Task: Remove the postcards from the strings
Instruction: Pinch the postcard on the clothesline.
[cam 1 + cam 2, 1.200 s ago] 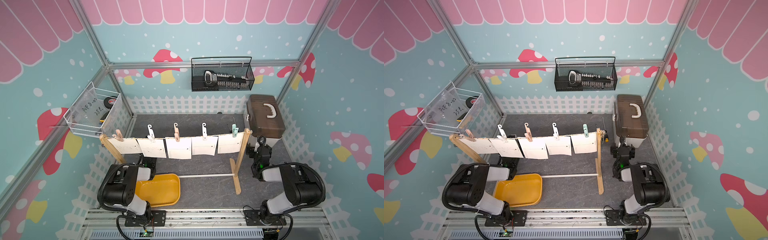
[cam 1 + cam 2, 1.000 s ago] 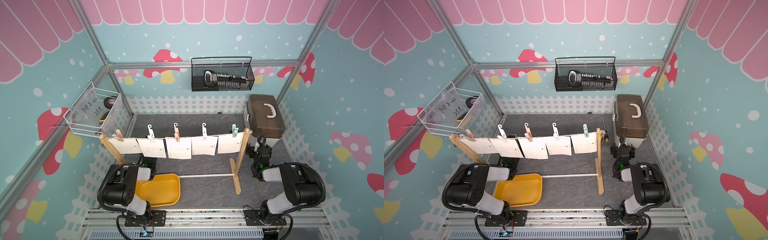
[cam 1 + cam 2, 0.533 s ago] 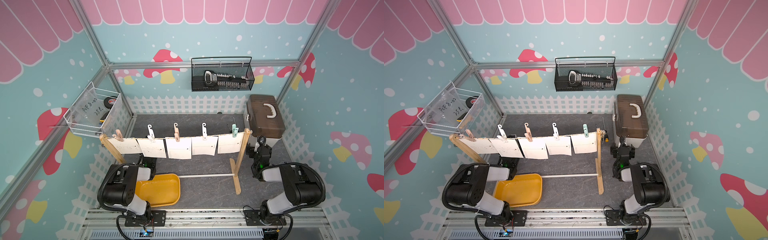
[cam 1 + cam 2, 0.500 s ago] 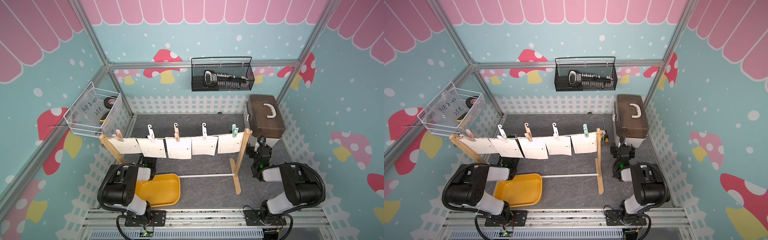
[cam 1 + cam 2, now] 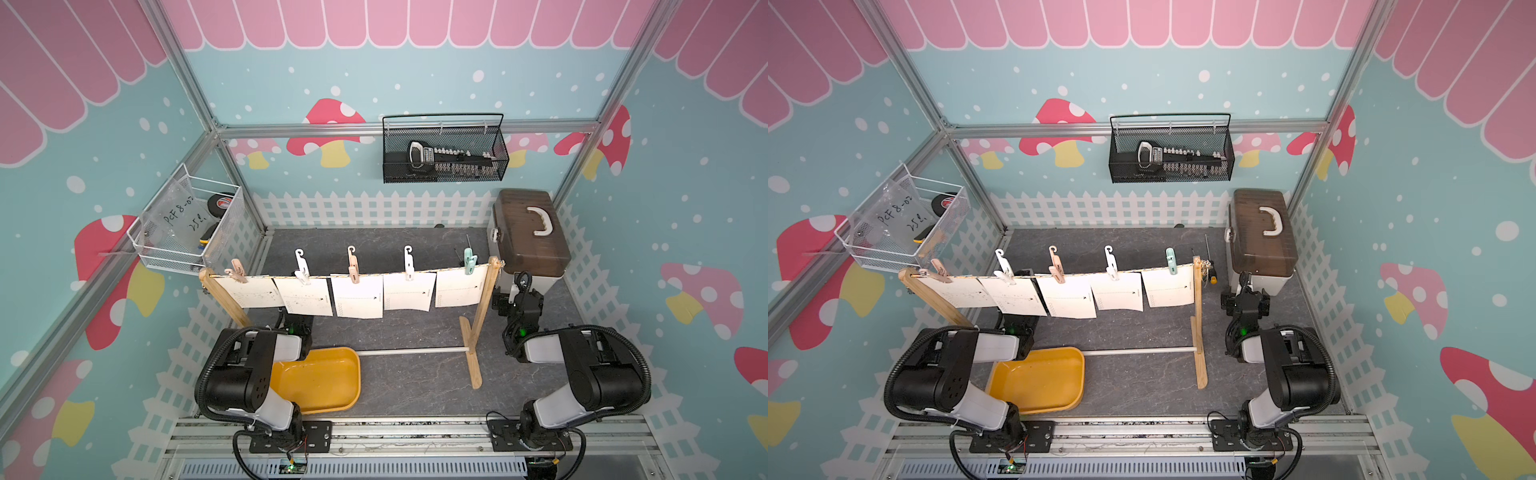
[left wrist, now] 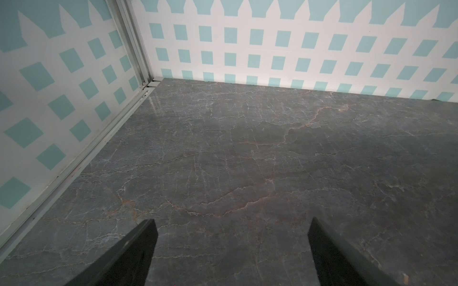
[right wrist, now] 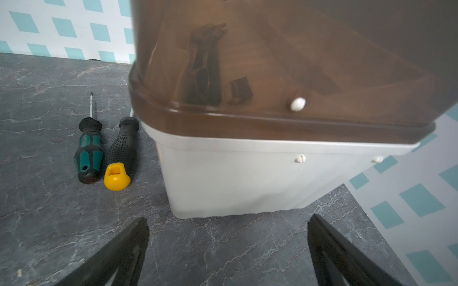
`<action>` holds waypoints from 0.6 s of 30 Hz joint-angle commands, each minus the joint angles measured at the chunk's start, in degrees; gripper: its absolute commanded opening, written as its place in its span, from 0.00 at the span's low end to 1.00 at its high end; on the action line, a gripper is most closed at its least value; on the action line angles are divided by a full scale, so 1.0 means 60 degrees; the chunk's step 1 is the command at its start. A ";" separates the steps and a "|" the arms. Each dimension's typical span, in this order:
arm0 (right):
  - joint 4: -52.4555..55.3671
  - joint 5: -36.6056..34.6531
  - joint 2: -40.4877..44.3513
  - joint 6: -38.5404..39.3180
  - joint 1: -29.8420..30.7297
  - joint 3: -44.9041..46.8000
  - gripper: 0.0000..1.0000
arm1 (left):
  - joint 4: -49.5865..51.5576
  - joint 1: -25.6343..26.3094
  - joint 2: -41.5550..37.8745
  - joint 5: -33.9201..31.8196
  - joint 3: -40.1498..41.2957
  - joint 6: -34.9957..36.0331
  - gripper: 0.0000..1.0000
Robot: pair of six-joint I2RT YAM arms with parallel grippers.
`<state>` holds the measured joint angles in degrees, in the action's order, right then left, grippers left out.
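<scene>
Off-white rectangular paper postcards [image 5: 357, 296] carry faint dotted lines. Rounded plastic tray [image 5: 324, 382] is yellow; flat stone-look tabletop [image 5: 407, 332] is dark grey, pale-veined

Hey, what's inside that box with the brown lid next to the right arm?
Through the tinted brown lid, what looks like dark pliers and a small dark block show in the right wrist view. The opaque white base hides anything lower.

Five off-white rectangular postcards [image 5: 357, 296] hang side by side from the string [image 5: 322, 275], top edges clipped to it and printed faces toward the near side. Each has a faint dotted line and a small dark arrow. The left ones tilt slightly. Neighbouring edges are close together. The string is thin, beige and taut, running left to right mid-scene.
</scene>
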<state>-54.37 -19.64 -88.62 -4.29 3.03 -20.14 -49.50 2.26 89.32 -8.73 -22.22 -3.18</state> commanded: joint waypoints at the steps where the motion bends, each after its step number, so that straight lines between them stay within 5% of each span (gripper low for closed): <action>1: -0.0079 0.0050 0.0202 0.0163 -0.0006 0.0095 0.99 | 0.0024 -0.0012 -0.0208 0.0076 -0.0136 0.0222 1.00; 14: -0.0081 0.0050 0.0195 0.0162 -0.0005 0.0090 0.99 | 0.0058 0.0175 -0.0615 0.0765 0.0025 0.0742 1.00; 18: -0.0079 0.0052 0.0194 0.0150 -0.0006 0.0083 0.99 | 0.1986 0.0241 -0.1078 0.1009 -0.0751 0.0940 1.00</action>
<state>-54.35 -19.64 -88.62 -4.29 3.03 -20.14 -45.21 3.46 85.21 -4.82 -23.07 -0.36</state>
